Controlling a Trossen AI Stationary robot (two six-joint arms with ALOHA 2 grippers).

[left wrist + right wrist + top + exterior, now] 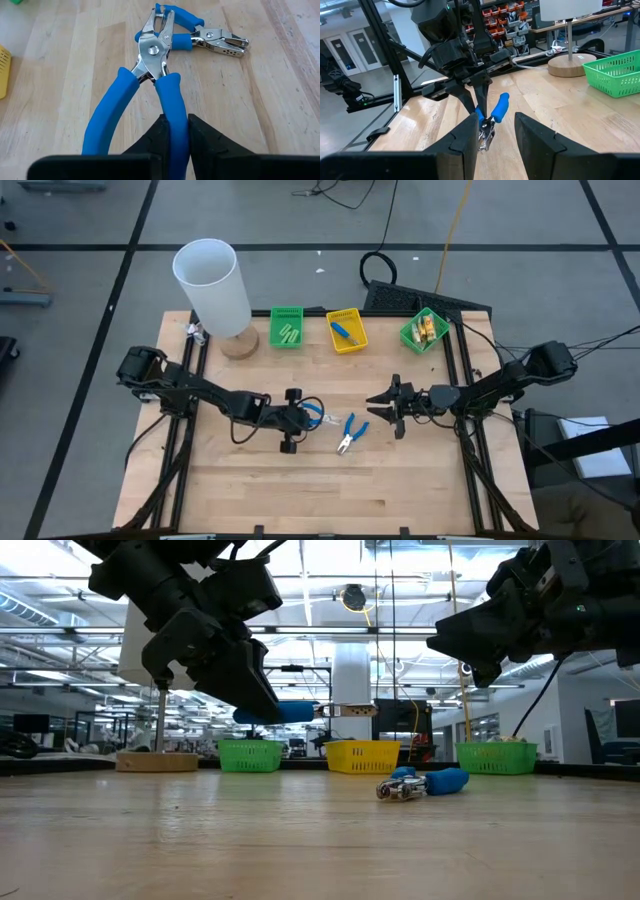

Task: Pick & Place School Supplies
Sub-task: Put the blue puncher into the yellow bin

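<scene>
My left gripper point(300, 418) is shut on blue-handled pliers point(155, 55) above the middle of the table. A second blue-handled metal tool point(349, 432) lies flat on the wood just to the right; it also shows in the low view point(420, 783). My right gripper point(383, 402) is open and empty, above the table to the right of both tools, pointing toward the table's left. A green bin point(287, 327) holds light-green pieces, a yellow bin point(347, 330) holds a blue-handled tool, and another green bin point(425, 330) holds yellow-orange items. My left gripper pinches one blue handle point(176, 117) of the pliers between its two fingers, toward that handle's free end. The fingers come from the table's left, slanting down, and lie along the handle. The pliers point(285, 712) are lifted clear of the table, about level, with the metal nose pointing away from the gripper.
A tall white cylinder point(212, 285) on a round wooden base stands at the back left. The three bins line the table's far edge. Black frame rails run along the left and right sides. Bare wood lies toward the near edge.
</scene>
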